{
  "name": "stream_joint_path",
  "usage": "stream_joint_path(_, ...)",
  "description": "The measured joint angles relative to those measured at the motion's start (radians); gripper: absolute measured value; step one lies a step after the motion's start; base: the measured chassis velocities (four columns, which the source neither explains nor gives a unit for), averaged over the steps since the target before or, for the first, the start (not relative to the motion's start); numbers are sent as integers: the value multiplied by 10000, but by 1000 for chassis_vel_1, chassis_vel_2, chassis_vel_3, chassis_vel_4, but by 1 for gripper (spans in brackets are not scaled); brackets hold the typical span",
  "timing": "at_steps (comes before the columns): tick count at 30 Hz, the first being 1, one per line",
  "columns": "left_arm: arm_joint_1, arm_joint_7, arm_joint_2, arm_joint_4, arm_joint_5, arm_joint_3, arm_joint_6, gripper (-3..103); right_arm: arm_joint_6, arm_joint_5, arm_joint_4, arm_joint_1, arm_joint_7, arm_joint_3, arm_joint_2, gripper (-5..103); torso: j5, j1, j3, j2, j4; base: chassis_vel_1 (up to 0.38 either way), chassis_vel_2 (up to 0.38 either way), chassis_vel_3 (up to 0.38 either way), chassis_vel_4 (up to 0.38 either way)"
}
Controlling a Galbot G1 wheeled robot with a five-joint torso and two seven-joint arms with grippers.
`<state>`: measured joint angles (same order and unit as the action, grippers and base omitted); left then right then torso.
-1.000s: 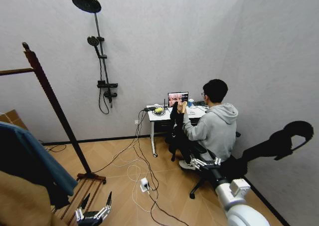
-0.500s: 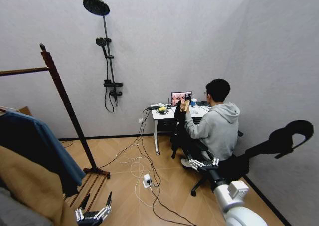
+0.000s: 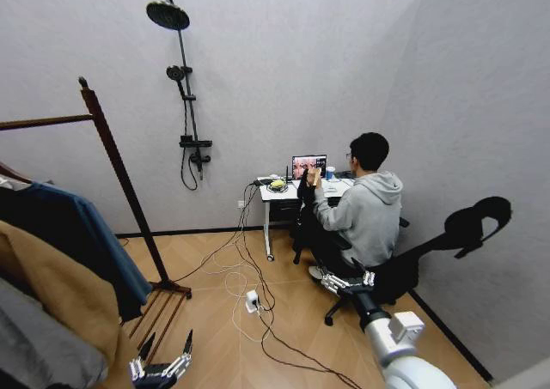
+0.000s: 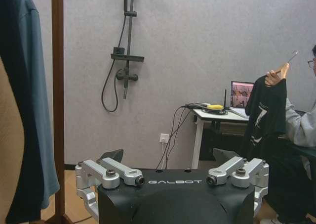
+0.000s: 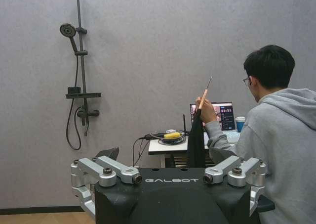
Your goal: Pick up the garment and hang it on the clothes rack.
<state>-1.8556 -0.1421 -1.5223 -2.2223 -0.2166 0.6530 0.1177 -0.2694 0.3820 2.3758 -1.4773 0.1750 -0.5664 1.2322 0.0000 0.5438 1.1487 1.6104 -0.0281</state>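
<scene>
the clothes rack [image 3: 120, 179] stands at the robot's left, its dark wooden post rising from a slatted base on the wood floor, a horizontal bar running off toward the left edge. the garment [image 3: 82, 234], teal-blue, hangs at the far left beside the rack's post, with a tan coat [image 3: 51, 299] and a grey piece [image 3: 39, 350] in front of it. in the left wrist view the garment [image 4: 29, 100] hangs just beside the post [image 4: 58, 100].

the left tool [image 3: 160, 361] sits low near the rack's base, its fingers spread apart and holding nothing. the right tool [image 3: 344, 279] reaches forward toward the middle of the room, fingers likewise apart and empty.

farther off, a seated person [image 3: 365, 213] at a small white desk [image 3: 284, 191] holds up a dark shirt on a hanger [image 4: 266, 110]. a shower fixture [image 3: 182, 88] is mounted on the wall, and cables [image 3: 249, 294] trail over the floor.
</scene>
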Motion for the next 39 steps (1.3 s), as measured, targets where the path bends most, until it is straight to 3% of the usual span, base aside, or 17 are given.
stream_joint_path(39, 0, -1, 0, 0, 0, 0, 0, 100, 227, -72, -289, 89, -79, 187, -21, 100, -3, -1, -2, 1, -3, 226, -228, -236, 227)
